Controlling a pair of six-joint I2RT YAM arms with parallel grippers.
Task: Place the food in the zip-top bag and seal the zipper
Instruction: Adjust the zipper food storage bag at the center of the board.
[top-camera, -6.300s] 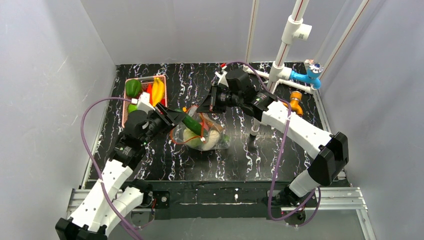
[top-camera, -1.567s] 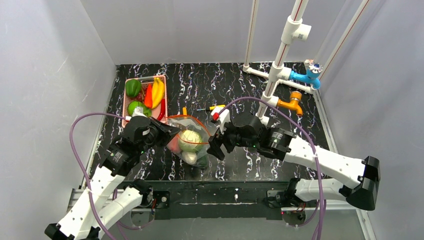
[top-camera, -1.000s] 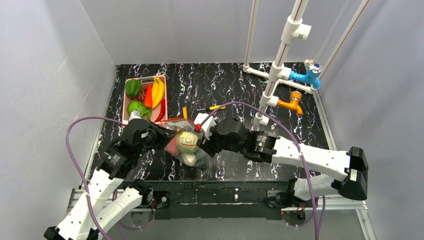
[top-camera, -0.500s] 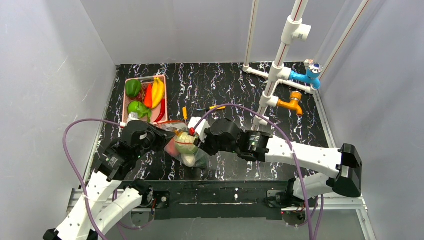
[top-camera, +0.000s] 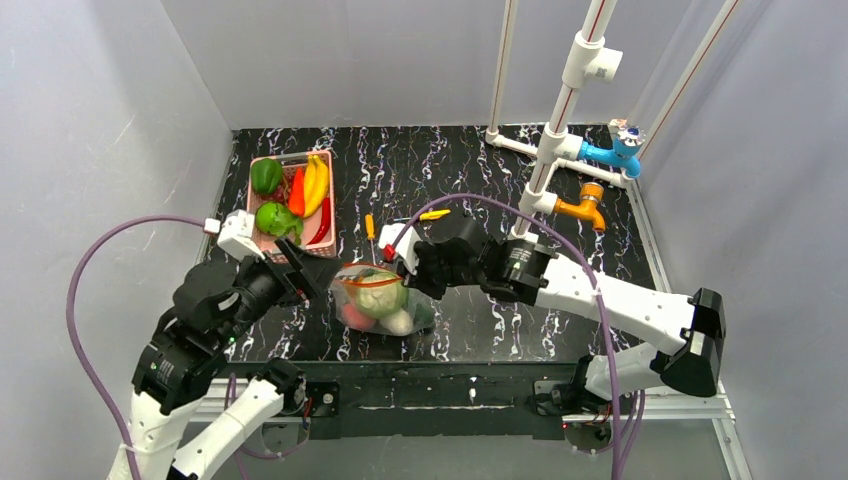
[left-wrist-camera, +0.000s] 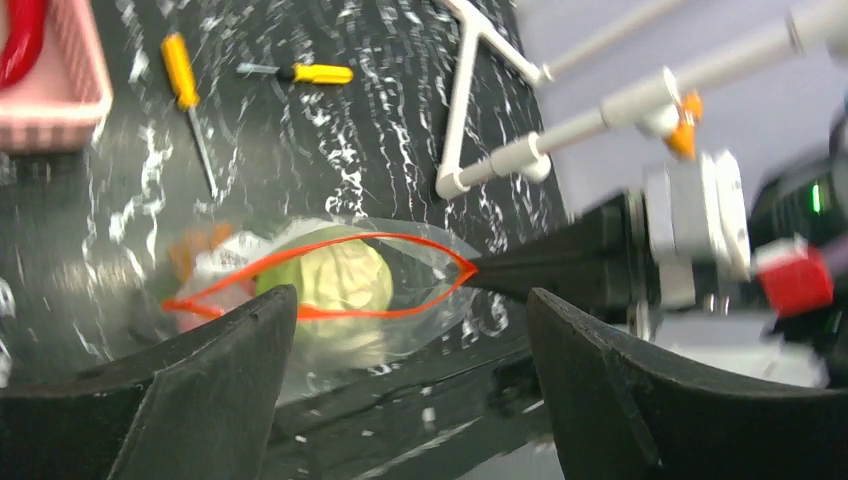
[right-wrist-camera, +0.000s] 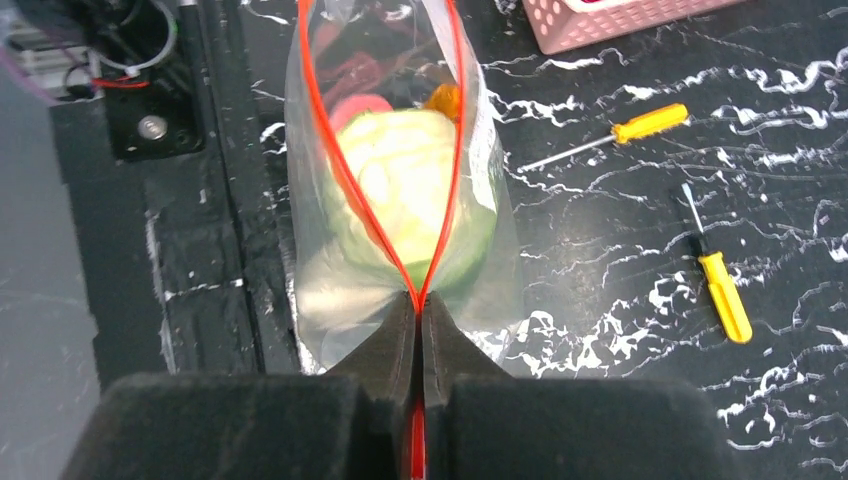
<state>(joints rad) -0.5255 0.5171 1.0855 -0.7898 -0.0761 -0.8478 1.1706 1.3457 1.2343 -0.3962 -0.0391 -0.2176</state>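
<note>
Clear crinkly zip-top bag (top-camera: 382, 300) lies on the black, white-veined table (top-camera: 470, 180) inside grey walls, between the two arms and near a pink plastic basket (top-camera: 290, 155).

Left wrist view, blurred: the left gripper (left-wrist-camera: 410, 300) is spread wide, with the bag beyond it.

Right wrist view: the right gripper (right-wrist-camera: 418, 305) pinches one end of the thin orange-red zipper (right-wrist-camera: 340, 170), which gapes around a round pale-green cabbage (right-wrist-camera: 400, 170). Food beneath is indistinct.
</note>
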